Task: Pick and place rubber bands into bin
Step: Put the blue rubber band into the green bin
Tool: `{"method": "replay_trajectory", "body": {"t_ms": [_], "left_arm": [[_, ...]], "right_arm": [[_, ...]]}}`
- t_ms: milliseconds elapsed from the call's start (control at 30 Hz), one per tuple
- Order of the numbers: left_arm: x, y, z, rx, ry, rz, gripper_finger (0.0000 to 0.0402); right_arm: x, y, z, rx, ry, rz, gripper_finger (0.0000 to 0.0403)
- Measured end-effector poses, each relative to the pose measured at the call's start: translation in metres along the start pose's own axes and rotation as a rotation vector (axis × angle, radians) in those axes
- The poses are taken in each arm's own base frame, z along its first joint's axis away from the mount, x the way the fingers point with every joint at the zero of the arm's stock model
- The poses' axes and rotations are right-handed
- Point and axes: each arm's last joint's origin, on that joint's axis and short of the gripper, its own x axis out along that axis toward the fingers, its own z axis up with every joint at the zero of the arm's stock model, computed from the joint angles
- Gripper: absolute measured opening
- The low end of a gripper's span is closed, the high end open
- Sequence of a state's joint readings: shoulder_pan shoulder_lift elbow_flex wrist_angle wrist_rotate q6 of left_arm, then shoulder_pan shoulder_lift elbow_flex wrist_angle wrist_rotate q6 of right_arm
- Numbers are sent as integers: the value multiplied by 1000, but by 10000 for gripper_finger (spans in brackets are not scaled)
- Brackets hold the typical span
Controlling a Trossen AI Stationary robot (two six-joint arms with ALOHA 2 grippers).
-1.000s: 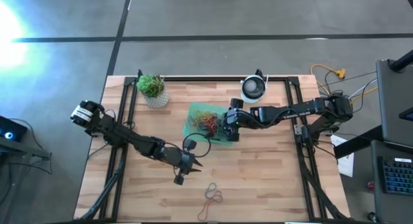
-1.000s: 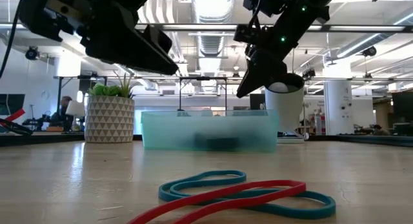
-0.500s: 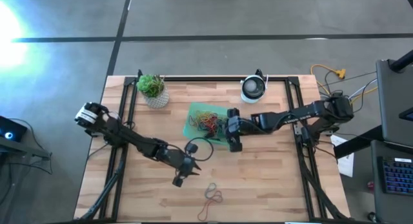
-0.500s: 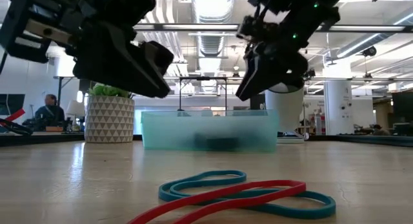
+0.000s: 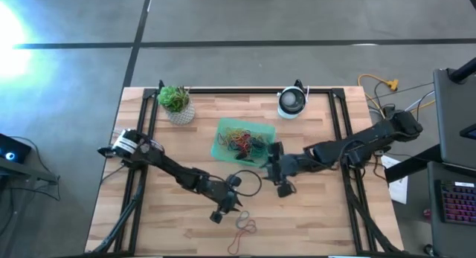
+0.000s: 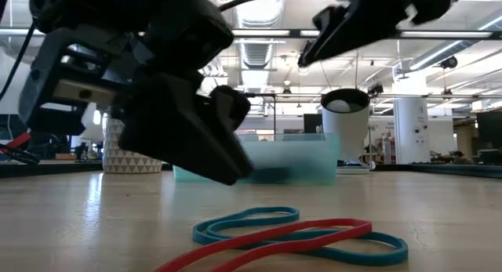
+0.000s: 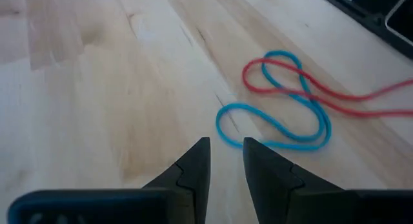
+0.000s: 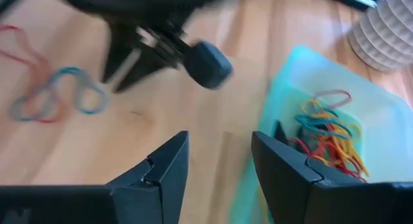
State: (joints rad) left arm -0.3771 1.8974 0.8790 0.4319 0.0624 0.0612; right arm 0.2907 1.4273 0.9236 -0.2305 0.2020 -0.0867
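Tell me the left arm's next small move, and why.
Probably lower the left gripper onto the blue rubber band and close. Its fingers stand slightly apart just short of that loop, which lies tangled with a red band on the table, outside the bin.

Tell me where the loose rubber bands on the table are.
In the high view, the rubber bands lie near the table's front edge, beside the left tool, apart from the bin.

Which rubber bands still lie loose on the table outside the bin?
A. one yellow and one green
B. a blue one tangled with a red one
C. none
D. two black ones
B: a blue band and a red band lie overlapped on the wood just ahead of the left end effector, outside the bin.
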Motion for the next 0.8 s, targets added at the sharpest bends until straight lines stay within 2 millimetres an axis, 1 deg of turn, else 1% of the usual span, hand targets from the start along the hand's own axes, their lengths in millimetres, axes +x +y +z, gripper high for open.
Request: {"method": "replay_trajectory", "body": {"t_ms": [200, 267, 400, 533, 667, 800], "left_arm": [[8, 1, 7, 5, 2, 1, 77], [8, 2, 8, 5, -1, 2, 77], [8, 2, 7, 3, 0, -1, 77], [16, 2, 2, -4, 19, -11, 77], [27, 2, 0, -6, 25, -24, 77], [35, 4, 0, -9, 21, -39, 77]], "right_arm": [[-24, 25, 0, -5, -66, 64, 157], [-32, 31, -4, 2, -77, 80, 154], [-43, 41, -16, 27, -92, 54, 150], [-49, 50, -26, 36, -119, 42, 148], [-53, 57, -29, 24, -160, 50, 148], [-55, 59, -28, 7, -178, 53, 148]]}}
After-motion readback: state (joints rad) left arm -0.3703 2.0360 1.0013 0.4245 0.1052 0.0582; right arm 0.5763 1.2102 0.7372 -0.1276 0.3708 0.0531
